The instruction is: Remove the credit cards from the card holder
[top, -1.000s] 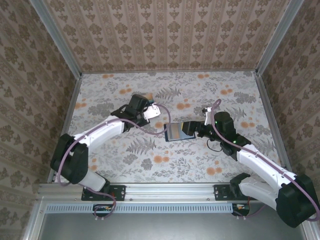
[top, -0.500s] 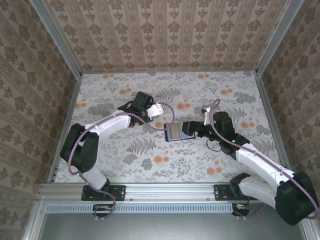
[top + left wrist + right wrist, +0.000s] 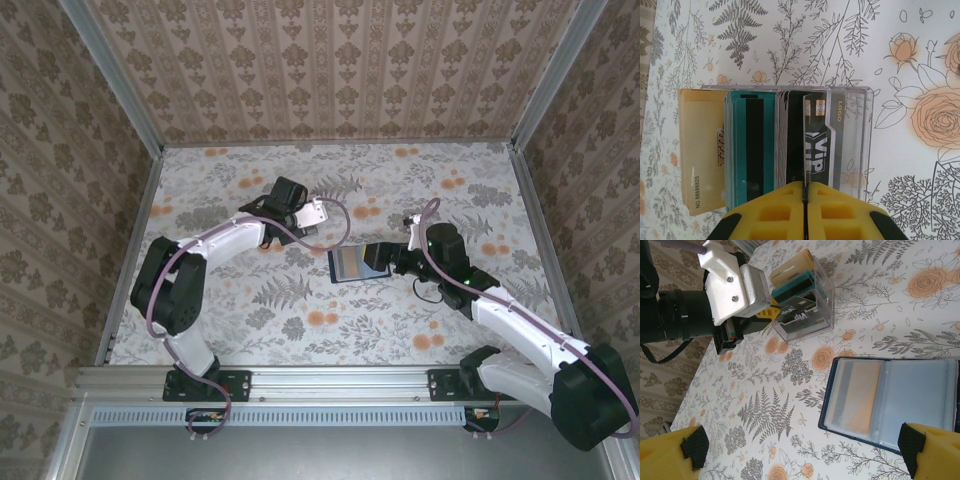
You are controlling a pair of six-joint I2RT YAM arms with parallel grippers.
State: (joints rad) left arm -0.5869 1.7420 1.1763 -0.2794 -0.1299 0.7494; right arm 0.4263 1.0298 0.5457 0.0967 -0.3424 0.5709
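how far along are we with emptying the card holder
Done: several cards, a yellow card and a teal card among them, already stand at the clear rack. In hand: the left pincer grips a black card in the rack. Left: a tan card sits in a pocket of the open card holder, near the open right pincer; the other pocket looks empty.

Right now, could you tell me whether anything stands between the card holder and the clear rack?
Nothing visible: bare table separates the card holder from the rack. The left end effector grips a black card there.
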